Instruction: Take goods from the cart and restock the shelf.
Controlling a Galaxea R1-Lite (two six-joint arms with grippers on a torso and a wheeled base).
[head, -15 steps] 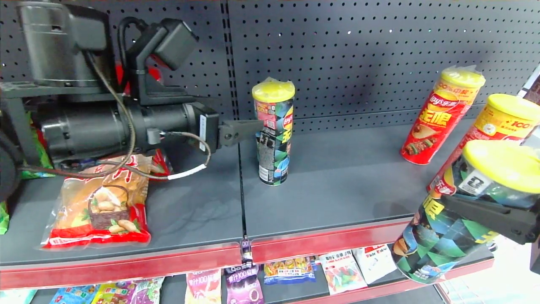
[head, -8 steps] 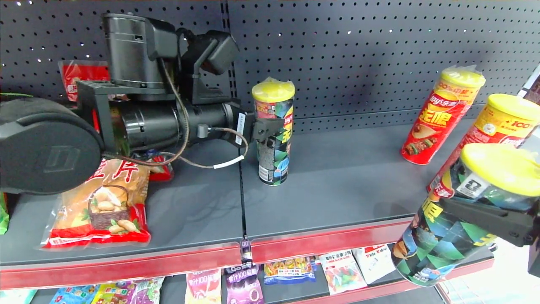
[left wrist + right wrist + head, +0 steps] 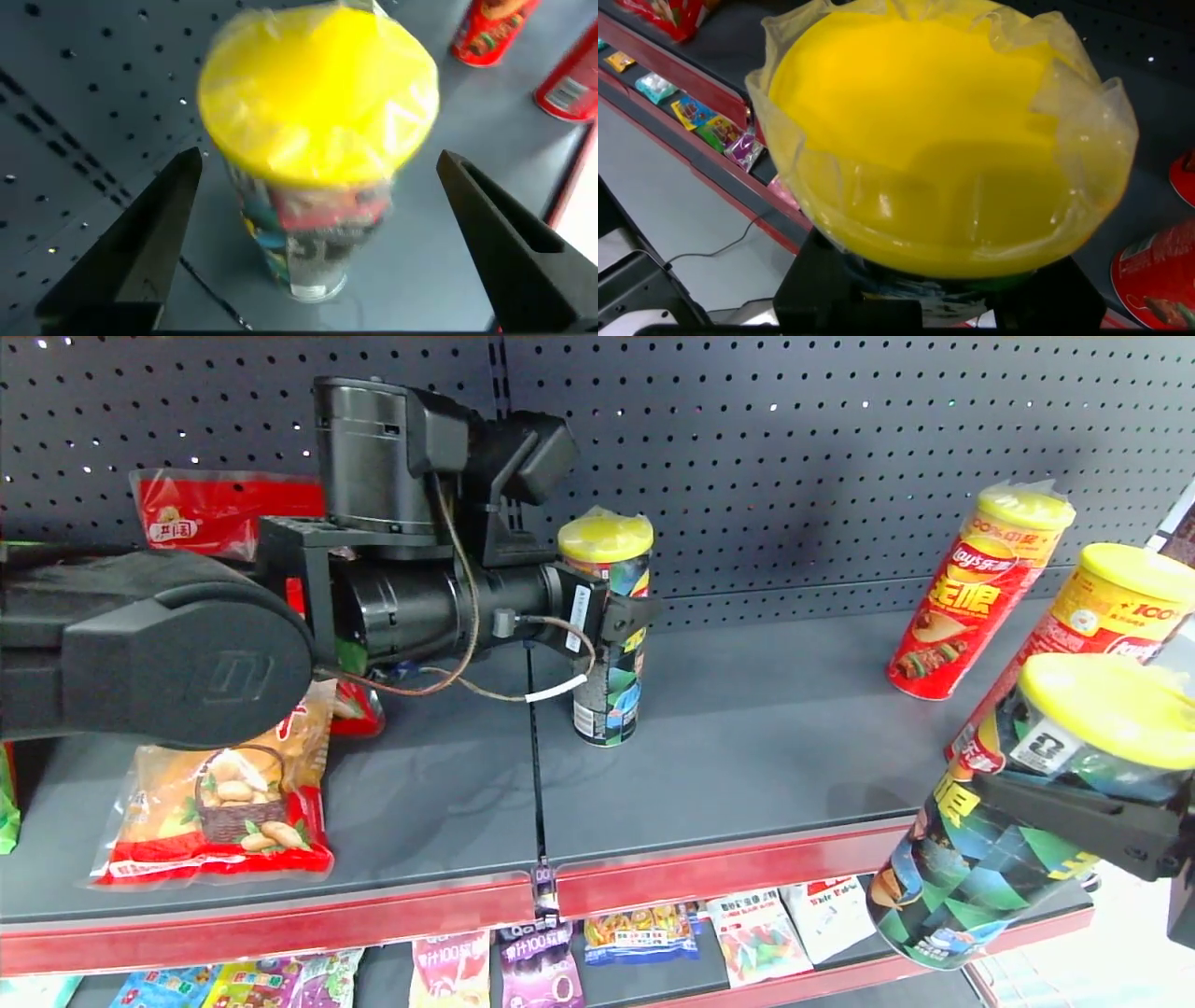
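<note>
My left claw is spread wide, a yellow-lidded can upright inside it on the shelf — label green and black. My right claw pinches a second can, tilted, at the shelf's front.

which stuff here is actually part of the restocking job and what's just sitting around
Job: left gripper, open around the standing can; right gripper, holding a second can; shelf.
Just there: red cans, potato snack bag, lower-shelf packets.
</note>
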